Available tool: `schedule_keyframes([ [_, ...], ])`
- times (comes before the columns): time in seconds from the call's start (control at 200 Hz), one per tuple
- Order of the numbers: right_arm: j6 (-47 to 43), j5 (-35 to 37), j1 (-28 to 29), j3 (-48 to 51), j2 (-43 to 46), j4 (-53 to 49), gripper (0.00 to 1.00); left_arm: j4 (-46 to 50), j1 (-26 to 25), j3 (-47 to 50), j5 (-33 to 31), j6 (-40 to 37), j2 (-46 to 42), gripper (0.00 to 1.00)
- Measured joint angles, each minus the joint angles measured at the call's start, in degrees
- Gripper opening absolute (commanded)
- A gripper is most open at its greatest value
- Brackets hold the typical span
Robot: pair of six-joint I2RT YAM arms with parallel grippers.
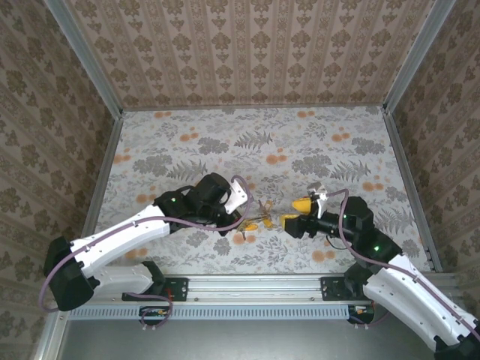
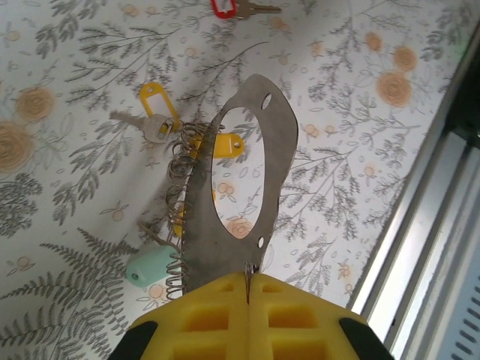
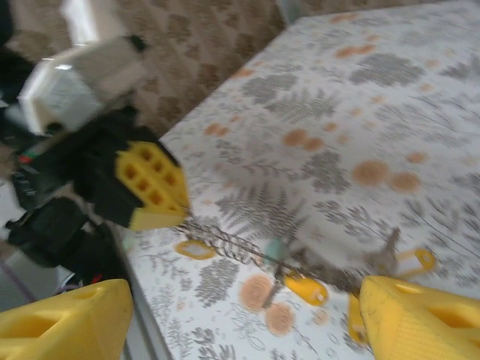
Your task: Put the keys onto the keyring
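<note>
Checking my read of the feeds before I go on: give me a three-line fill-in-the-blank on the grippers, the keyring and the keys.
1. The left gripper is ___ on the grey keyring.
2. The right gripper is ___, holding nothing.
3. The key lying away from the keyring, at the top of the left wrist view, has a ___ tag.

Missing words: shut; open; red.

keys (image 2: 159,126) on keyring, one on table
</note>
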State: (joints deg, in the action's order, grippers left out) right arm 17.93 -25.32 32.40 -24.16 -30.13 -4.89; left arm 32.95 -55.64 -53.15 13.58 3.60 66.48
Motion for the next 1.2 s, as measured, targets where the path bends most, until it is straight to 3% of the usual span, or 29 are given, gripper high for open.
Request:
schedule_keyframes([
  [0.19, -6.01, 0.42, 6.34, -1.7, -4.35, 0.92, 0.88, 0.26, 1.84, -0.09, 4.5, -2.34, -0.42, 0.0],
  [0.42, -13.44, 8.57, 13.27, -4.11, -13.81, 0.92, 0.88, 1.73, 3.23, -0.94, 8.7, -4.85, -2.62, 0.0],
  [0.62, -17.97, 13.03, 14.16, -5.88, -18.86, 1.75, 0.88, 1.86, 3.23, -0.96, 10.78, -6.25, -4.24, 0.0],
  [0.845, -21.27, 11.1, 14.64, -8.7, -23.56, 2.01, 0.83, 1.86, 3.43, -0.96, 12.07, -6.67, -5.27, 0.0],
  [0.975, -22.36, 8.81, 15.63, -9.29, -26.34, 2.01, 0.75, 1.84, 3.63, -0.96, 12.2, -6.67, -5.38, 0.0],
  [1.05, -23.15, 8.09, 16.35, -9.4, -27.98, 2.01, 0.66, 1.79, 3.63, -0.98, 12.24, -6.64, -5.57, 0.0],
  [1.2, -23.76, 7.48, 17.03, -9.55, -30.18, 2.12, 0.26, 1.75, 3.63, -1.38, 12.41, -6.67, -5.6, 0.0],
])
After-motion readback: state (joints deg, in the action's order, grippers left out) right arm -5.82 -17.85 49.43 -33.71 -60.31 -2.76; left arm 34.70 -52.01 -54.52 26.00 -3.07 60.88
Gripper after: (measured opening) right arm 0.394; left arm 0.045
